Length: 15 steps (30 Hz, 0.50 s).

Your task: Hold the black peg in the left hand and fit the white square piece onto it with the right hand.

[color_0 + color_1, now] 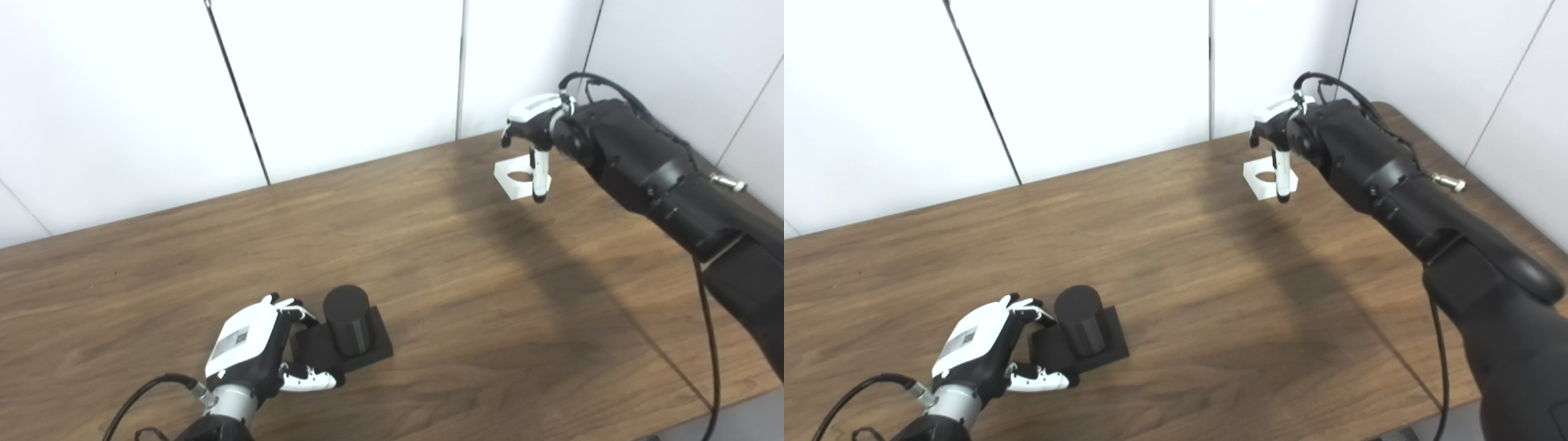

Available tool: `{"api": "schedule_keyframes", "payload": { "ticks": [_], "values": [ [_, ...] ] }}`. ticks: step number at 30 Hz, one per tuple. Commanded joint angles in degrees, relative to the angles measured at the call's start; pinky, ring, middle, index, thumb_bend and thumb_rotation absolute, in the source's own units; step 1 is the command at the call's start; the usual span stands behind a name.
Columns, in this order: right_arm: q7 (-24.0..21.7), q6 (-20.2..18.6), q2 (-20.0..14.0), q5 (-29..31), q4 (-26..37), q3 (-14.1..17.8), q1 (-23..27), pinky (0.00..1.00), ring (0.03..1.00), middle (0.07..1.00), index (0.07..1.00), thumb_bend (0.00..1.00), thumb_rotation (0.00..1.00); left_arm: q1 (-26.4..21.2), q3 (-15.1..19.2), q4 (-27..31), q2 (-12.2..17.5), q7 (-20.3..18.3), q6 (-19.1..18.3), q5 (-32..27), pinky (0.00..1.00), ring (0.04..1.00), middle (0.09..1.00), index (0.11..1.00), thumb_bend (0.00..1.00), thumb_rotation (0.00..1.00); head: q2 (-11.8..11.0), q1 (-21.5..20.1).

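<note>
- On my left hand (248,349) the fingers (293,308) curl over the far-left edge of the black peg's square base, and the thumb (309,378) lies along the base's near edge, so the base is clamped between them.
- The black peg (346,327) stands upright as a short round cylinder in the middle of that flat base, and the base sits on the wooden table (429,275) near its front-left part.
- The left wrist and its cable run out through the bottom edge of my view.
- On my right hand (1277,131) one white finger (1283,174) points straight down across the right side of the white square piece (1265,177); the other fingers are tucked behind the palm, and I cannot tell how they sit against the piece.
- The white square piece, with its round hole facing up, is pinched in that hand, tilted, just above the table's far-right part.
- It is well apart from the peg, clear across the table.
- The right arm (1396,184) stretches from the lower right corner toward the back wall (1090,79), throwing a broad shadow over the wood.
</note>
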<state>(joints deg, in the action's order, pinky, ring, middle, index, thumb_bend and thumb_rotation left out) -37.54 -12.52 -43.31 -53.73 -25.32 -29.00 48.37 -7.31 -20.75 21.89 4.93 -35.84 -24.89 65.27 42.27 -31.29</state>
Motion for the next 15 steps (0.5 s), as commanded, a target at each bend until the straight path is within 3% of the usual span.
{"api": "schedule_keyframes", "payload": {
  "ticks": [1,15],
  "values": [
    [2.8,1.0,-1.3,-1.8,-0.8,0.6,3.7,1.00,1.000,1.000,0.859,1.00,0.17,2.0,0.8,-1.5,2.6,-2.7,-1.7,3.8,1.00,1.000,0.901,0.487,0.51,0.06,0.1,0.2],
    [4.2,0.0,-0.6,-2.9,-4.0,0.2,2.1,1.00,1.000,1.000,0.872,0.99,0.20,2.4,1.1,-0.4,1.5,-3.7,-1.8,5.3,1.00,1.000,0.903,0.488,0.51,0.06,0.5,1.5]
  ]
}}
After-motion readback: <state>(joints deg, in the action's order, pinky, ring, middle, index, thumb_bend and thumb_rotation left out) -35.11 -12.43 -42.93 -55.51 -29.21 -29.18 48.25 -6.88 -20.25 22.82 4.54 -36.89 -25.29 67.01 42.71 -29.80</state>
